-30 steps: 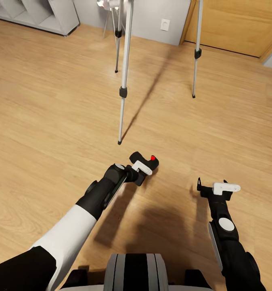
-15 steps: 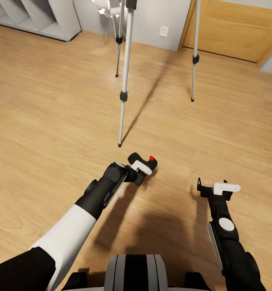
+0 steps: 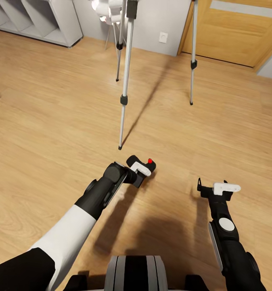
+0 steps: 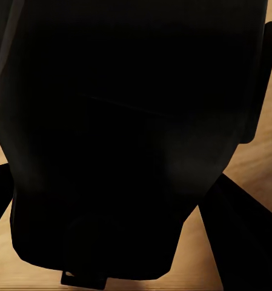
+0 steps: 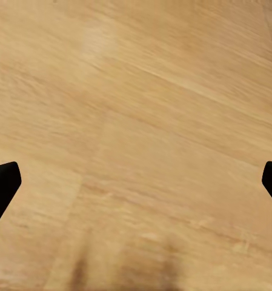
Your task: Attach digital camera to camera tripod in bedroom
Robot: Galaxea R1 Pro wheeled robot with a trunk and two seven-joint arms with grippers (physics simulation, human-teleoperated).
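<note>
The light wood floor spreads across the head view, running back to a grey wall with a white socket plate, a wooden door at the far right and grey open shelving at the far left. The camera tripod stands ahead of the robot: 3 silver legs with black joints and feet reach the floor, the nearest foot just ahead of the left arm, the other 2 farther back; its head is cut off by the picture's top edge. A white lamp sits behind the tripod's far left leg. The left gripper is clamped on the digital camera, a small black body with a red button on top, held low above the floor and near the nearest tripod foot; in the left wrist view the camera's dark body blocks almost everything. The right gripper hangs over bare floor with its fingers spread wide, holding nothing.
</note>
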